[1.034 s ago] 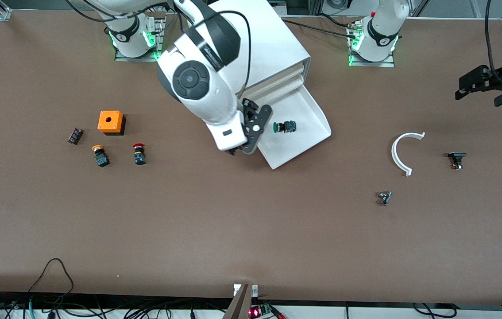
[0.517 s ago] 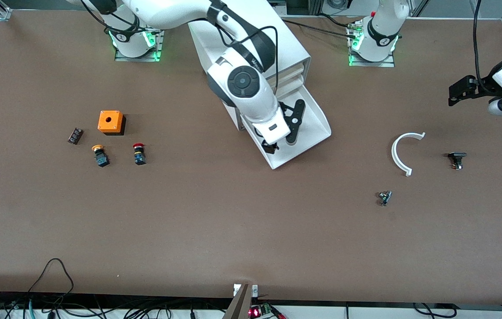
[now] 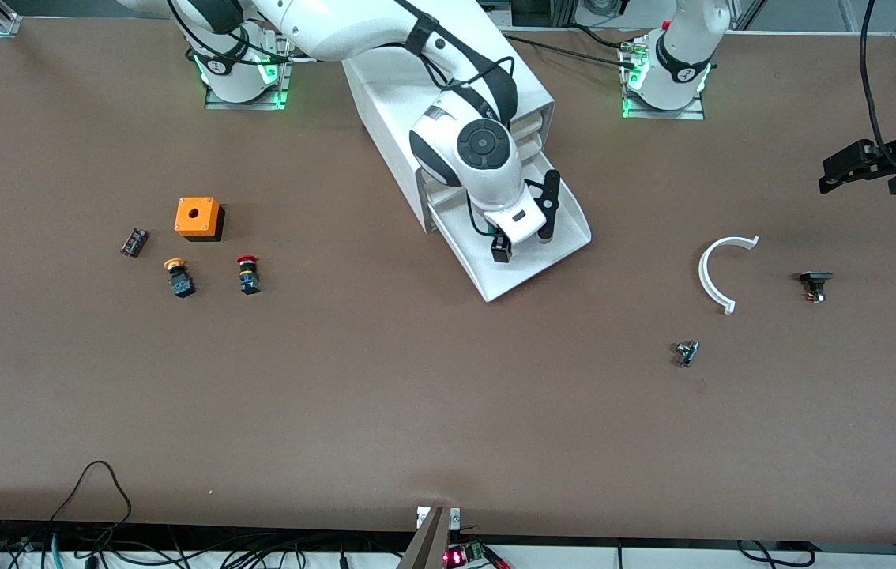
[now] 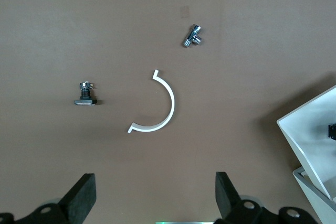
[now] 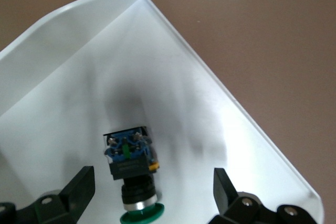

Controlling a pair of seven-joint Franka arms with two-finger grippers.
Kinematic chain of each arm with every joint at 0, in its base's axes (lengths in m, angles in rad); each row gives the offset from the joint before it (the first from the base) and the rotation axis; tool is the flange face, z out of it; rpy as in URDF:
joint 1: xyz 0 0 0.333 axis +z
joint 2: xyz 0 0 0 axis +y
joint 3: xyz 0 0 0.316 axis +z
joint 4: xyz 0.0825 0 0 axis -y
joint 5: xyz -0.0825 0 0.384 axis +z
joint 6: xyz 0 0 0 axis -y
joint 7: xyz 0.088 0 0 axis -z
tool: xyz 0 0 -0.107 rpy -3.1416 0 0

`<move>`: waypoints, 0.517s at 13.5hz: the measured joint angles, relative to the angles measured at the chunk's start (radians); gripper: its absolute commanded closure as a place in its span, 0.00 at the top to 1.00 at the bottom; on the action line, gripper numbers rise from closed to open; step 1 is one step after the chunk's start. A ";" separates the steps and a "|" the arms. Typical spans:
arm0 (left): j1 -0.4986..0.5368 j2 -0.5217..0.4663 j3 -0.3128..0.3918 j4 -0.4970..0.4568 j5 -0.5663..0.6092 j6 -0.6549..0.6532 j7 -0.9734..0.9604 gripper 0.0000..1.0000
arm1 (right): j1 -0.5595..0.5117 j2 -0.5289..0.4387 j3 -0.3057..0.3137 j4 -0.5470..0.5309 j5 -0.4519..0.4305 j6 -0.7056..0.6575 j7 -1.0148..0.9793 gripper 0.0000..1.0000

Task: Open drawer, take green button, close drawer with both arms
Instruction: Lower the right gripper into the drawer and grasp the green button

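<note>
Over the last second your right gripper (image 3: pixel 523 237) has come down and across over the drawer's tray. Its fingers (image 5: pixel 79 190) are spread wide, with the button (image 5: pixel 130 174) lying on its side on the tray floor between and below them, green cap toward the wrist. By the look of it, the drawer is open and the grab comes next.

Your left gripper (image 4: pixel 152 195), fingers wide, waits over bare brown desk (image 3: pixel 416 411) with a white arc (image 4: pixel 157 106) and two small metal parts below it.
</note>
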 measured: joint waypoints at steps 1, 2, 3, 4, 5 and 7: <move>0.000 0.000 -0.001 0.000 0.000 0.000 0.000 1.00 | 0.015 0.002 -0.009 0.000 -0.003 -0.007 -0.005 1.00; 0.000 0.001 -0.001 0.000 -0.001 0.000 0.000 1.00 | 0.029 0.003 -0.019 0.000 -0.004 -0.015 -0.016 1.00; 0.000 0.001 -0.001 0.000 -0.001 0.001 0.000 1.00 | 0.040 0.003 -0.027 0.000 -0.004 -0.021 -0.031 1.00; -0.001 0.001 -0.001 0.000 -0.001 0.001 0.000 1.00 | 0.050 0.004 -0.036 0.000 -0.004 -0.024 -0.041 1.00; -0.001 0.001 -0.001 0.000 -0.001 0.002 0.000 1.00 | 0.058 0.005 -0.047 0.000 -0.004 -0.027 -0.049 0.99; -0.001 0.001 -0.001 0.000 -0.001 0.003 0.000 1.00 | 0.072 0.013 -0.064 0.000 -0.004 -0.030 -0.063 0.98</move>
